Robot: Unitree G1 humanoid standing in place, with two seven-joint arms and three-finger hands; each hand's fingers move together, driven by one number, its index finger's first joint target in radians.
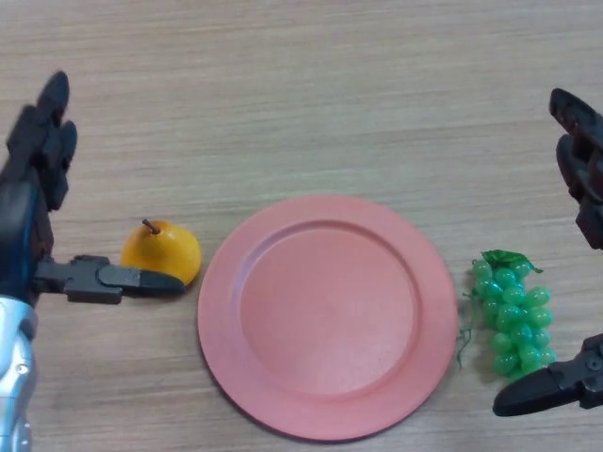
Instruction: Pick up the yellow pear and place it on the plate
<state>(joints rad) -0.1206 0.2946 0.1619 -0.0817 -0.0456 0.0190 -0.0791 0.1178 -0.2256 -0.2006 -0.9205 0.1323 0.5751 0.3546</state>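
A yellow pear (162,250) with a brown stem lies on the wooden table, just left of the pink plate (327,316). My left hand (30,217) is at the left edge with its fingers straight. Its thumb (122,279) reaches right and hovers above the pear's near side, while the fingers point away up the table. My right hand (579,179) shows at the right edge, fingers relaxed, with its thumb (546,389) low by the grapes. It holds nothing. The plate carries nothing.
A bunch of green grapes (512,312) lies to the right of the plate, close to my right thumb. Bare wooden tabletop stretches across the far half of the view.
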